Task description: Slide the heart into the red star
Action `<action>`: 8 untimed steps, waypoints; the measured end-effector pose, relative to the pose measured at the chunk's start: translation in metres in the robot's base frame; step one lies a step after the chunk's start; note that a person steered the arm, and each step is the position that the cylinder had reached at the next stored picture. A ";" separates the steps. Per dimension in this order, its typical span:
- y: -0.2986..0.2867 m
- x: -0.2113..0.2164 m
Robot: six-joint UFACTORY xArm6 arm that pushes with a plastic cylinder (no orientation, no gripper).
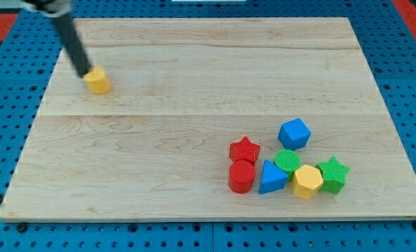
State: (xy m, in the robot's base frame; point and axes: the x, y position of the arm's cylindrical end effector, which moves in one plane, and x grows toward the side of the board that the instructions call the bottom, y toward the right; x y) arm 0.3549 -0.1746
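Note:
A yellow heart block (pixel 96 80) lies near the board's upper left. My tip (pixel 82 73) touches its upper left side, the rod slanting up to the view's top left. The red star (pixel 244 150) lies far off at the lower right, at the left end of a cluster of blocks.
Around the red star sit a red cylinder (pixel 241 176), a blue triangle (pixel 272 177), a green cylinder (pixel 287 161), a yellow hexagon (pixel 308 181), a green star (pixel 333 174) and a blue cube (pixel 294 134). The wooden board (pixel 194 112) rests on a blue pegboard.

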 end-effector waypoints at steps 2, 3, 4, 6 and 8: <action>0.152 0.053; 0.100 -0.005; 0.008 0.033; 0.156 0.102; 0.165 0.099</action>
State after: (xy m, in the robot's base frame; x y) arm 0.4541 -0.0094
